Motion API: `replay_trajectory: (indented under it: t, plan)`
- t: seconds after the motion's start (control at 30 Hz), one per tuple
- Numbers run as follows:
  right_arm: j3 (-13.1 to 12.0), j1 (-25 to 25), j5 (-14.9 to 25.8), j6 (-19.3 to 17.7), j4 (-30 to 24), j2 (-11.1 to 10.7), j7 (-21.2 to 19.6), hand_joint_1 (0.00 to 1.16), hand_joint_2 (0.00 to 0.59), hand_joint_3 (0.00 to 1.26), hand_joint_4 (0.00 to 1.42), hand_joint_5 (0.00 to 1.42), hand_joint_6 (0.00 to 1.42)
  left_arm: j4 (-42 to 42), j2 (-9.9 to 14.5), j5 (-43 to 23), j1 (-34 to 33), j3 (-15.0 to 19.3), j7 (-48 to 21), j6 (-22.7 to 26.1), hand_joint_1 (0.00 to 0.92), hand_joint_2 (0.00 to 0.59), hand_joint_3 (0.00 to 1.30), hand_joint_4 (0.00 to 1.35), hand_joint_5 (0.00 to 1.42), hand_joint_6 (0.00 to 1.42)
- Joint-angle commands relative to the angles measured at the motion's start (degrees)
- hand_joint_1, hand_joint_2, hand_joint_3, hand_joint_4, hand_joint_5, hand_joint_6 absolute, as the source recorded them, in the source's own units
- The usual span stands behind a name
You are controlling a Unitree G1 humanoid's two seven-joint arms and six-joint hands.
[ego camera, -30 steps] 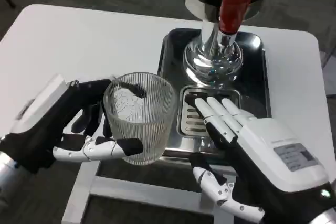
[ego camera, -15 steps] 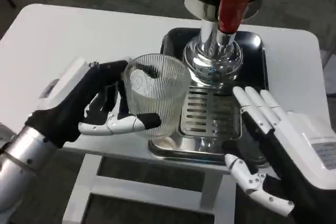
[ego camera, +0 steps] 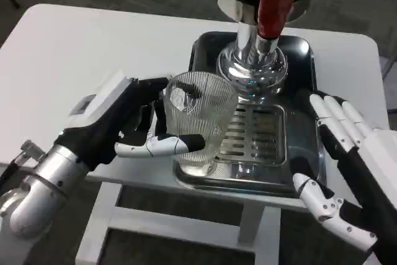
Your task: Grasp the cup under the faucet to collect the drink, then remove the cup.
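Left hand is gripping the ribbed clear glass cup, fingers wrapping its near and far sides. It is holding the cup at the left edge of the shiny steel drip tray, its base over the tray's rim, just left of the slotted grate. The cup is tilting a little, mouth facing up and toward the camera. Behind it the chrome dispenser base and red faucet lever are standing close. Right hand is hovering over the tray's right edge, fingers spread, holding nothing. White surface is lying open to the left.
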Motion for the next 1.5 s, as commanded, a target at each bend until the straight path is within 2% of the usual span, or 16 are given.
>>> replay_trajectory:
  t: [0.03, 0.13, 0.47, 0.87, 1.03, 1.27, 1.5]
  plan:
    - [-0.9, 0.8, 1.9, 0.3, -1.4, -1.1, 1.5, 0.09, 0.386, 0.00, 0.00, 0.00, 0.00, 2.9, -0.8, 1.4, -2.9, -1.6, 3.5, -1.1, 0.373, 0.126, 0.91, 1.06, 1.27, 1.42]
    - [-0.7, 0.7, 3.2, 0.5, -1.4, -1.4, 2.4, 0.10, 0.381, 0.00, 0.00, 0.00, 0.00, 5.2, -1.0, 2.7, -4.4, -2.9, 5.5, -1.2, 0.374, 0.127, 0.91, 1.06, 1.27, 1.42]
    - [0.0, 1.9, 6.0, -0.4, -1.5, -1.2, 0.7, 0.10, 0.395, 0.00, 0.00, 0.00, 0.00, 13.2, -1.7, 7.0, -10.2, -7.5, 12.1, -1.6, 0.374, 0.127, 0.91, 1.06, 1.27, 1.42]
    - [0.3, 2.5, 7.5, -0.5, -2.1, -1.2, 0.2, 0.09, 0.412, 0.00, 0.00, 0.00, 0.01, 18.5, -2.5, 8.7, -15.8, -12.0, 12.7, -1.1, 0.374, 0.129, 0.89, 1.00, 1.21, 1.42]
    - [0.2, 3.6, 7.9, -0.7, -2.5, -1.1, -0.2, 0.08, 0.415, 0.00, 0.00, 0.00, 0.02, 19.0, -2.7, 8.5, -17.1, -13.4, 11.3, -1.1, 0.374, 0.130, 0.85, 0.95, 1.17, 1.42]
    - [0.0, 4.5, 8.7, -0.9, -2.7, -1.4, -0.4, 0.08, 0.420, 0.00, 0.00, 0.00, 0.02, 18.8, -2.6, 8.2, -18.1, -14.7, 8.9, -0.5, 0.340, 0.143, 0.70, 0.80, 1.05, 1.42]
    - [-0.2, 4.7, 9.4, -1.0, -2.5, -1.6, -0.6, 0.08, 0.429, 0.00, 0.00, 0.00, 0.03, 17.6, -2.2, 8.3, -18.5, -15.1, 7.9, 1.1, 0.249, 0.148, 0.57, 0.57, 0.91, 1.36]
